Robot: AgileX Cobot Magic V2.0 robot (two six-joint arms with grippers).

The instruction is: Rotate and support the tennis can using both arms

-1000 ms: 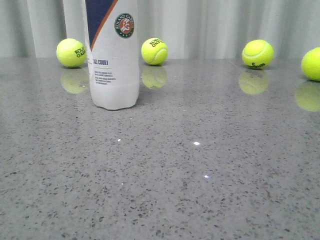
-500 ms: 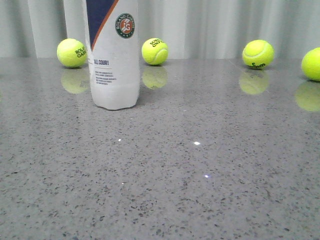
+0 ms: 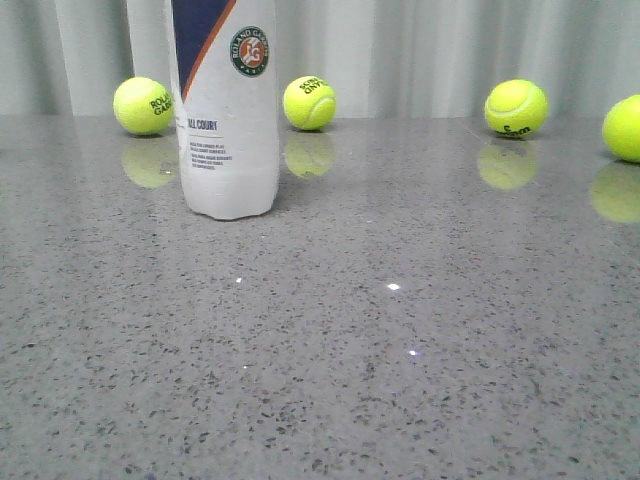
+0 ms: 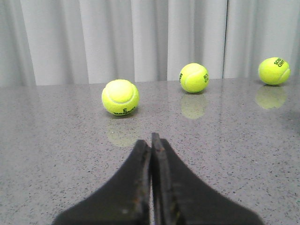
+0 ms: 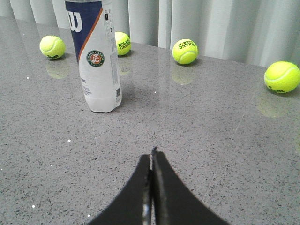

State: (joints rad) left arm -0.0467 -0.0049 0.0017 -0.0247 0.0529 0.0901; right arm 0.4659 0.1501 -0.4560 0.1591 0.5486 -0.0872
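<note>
The tennis can (image 3: 226,110) stands upright on the grey table (image 3: 400,350), far left, reading "ROLAND GARROS" and "ALL COURT"; only the right wrist view shows its Wilson "W". Both the left fingers (image 4: 151,145) and right fingers (image 5: 151,159) are clenched on nothing, well apart from it

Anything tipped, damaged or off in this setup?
Nothing stands out. The tennis can stands upright on the table, no dents visible, with tennis balls scattered loose behind and beside it. Neither the left gripper nor the right gripper is touching anything; both have their jaws together.
</note>
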